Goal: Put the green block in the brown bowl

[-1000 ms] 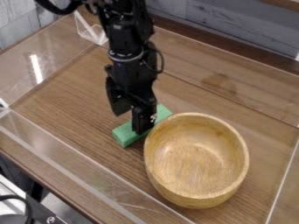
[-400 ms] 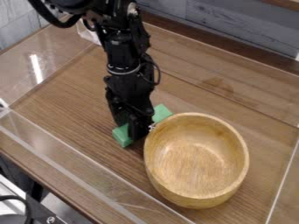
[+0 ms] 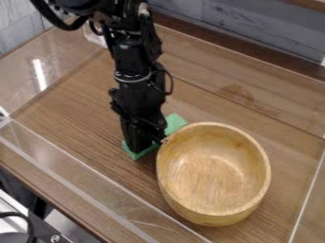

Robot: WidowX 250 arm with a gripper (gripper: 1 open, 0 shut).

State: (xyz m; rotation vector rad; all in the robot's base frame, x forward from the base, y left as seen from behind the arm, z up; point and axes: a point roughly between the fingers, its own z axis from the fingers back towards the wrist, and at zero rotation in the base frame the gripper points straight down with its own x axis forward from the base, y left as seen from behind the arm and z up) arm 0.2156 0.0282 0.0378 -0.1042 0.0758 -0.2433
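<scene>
The green block (image 3: 174, 123) lies flat on the wooden table, just left of the brown bowl (image 3: 214, 172). Only its two ends show, one toward the back right and one at the front left (image 3: 132, 147). My gripper (image 3: 143, 140) points straight down on the block's middle, its dark fingers closed against the block's sides. The block still rests on the table surface. The bowl is upright with nothing in it, and its rim nearly touches the block's near corner.
A clear plastic wall (image 3: 76, 185) runs along the table's front and left edges. The wooden table (image 3: 241, 90) stretches behind and to the right of the bowl. A cable (image 3: 95, 33) hangs near the arm at the back.
The gripper has come down onto the green block and its fingers have closed on it. The block and the bowl have not shifted.
</scene>
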